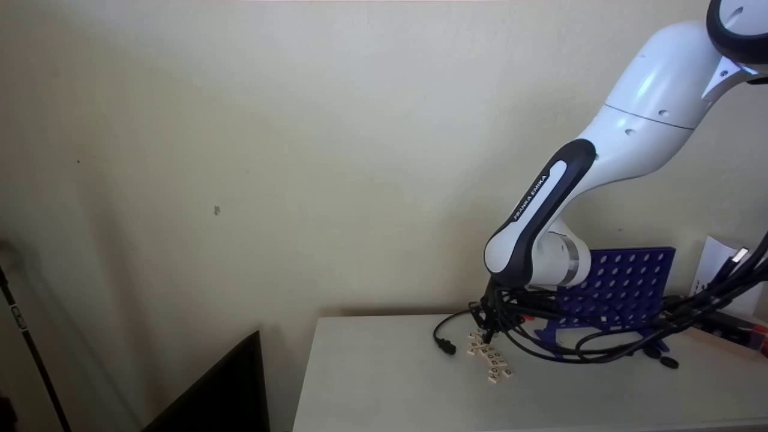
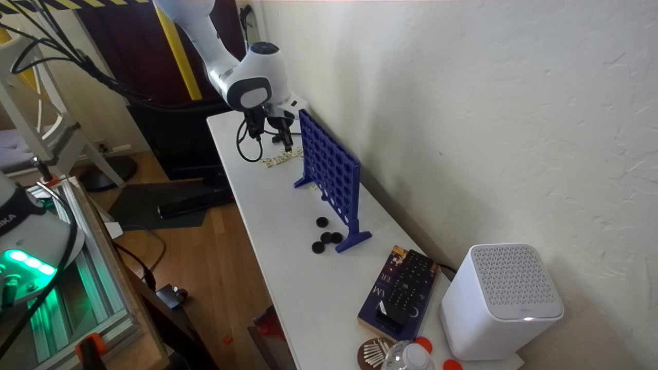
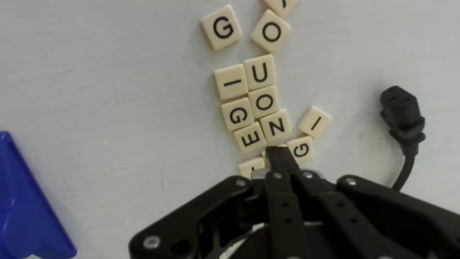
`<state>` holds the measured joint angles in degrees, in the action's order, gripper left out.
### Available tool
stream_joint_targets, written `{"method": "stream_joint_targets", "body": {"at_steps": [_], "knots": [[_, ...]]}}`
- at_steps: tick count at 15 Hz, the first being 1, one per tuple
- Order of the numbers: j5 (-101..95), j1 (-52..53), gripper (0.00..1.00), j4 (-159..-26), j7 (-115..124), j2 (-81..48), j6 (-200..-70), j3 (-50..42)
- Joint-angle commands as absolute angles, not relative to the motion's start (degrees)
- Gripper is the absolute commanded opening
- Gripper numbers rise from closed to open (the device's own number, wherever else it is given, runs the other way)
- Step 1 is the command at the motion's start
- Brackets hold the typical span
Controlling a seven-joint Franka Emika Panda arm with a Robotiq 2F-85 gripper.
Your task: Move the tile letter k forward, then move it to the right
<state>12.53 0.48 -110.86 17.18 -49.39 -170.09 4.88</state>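
Note:
Several cream letter tiles lie in a loose line on the white table, in the wrist view (image 3: 264,102) and both exterior views (image 1: 493,362) (image 2: 280,158). Tiles reading G, O, U, I, E and N are legible in the wrist view. No k can be read; it is hidden or out of view. A tile (image 3: 282,4) is cut off at the top edge, its letter unclear. My gripper (image 3: 282,148) is shut, fingertips together with nothing seen between them, pointing down over a partly covered tile beside a G tile (image 3: 301,149). I cannot tell whether it touches. It also shows in both exterior views (image 1: 487,339) (image 2: 288,149).
A black cable plug (image 3: 402,113) lies right of the tiles in the wrist view. A blue upright game grid (image 2: 331,169) stands close to the arm; its foot (image 3: 28,205) shows at the wrist view's left. Black discs (image 2: 326,237), a book (image 2: 378,298) and a white speaker (image 2: 501,303) stand farther along.

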Motion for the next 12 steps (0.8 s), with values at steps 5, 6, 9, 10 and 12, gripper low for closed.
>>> {"method": "stream_joint_targets", "body": {"at_steps": [5,6,9,10,12], "knots": [[13.52,1.25,0.00,-105.62,16.20,-53.56,-170.96,5.11],[13.49,1.31,0.00,-105.03,16.15,-53.91,-171.00,5.15],[13.45,1.77,0.00,-103.43,16.49,-54.94,-170.52,4.79],[13.47,1.73,0.00,-103.01,16.44,-55.32,-170.54,4.86],[13.48,2.32,0.00,-102.55,17.14,-55.67,-169.63,3.98]]}}
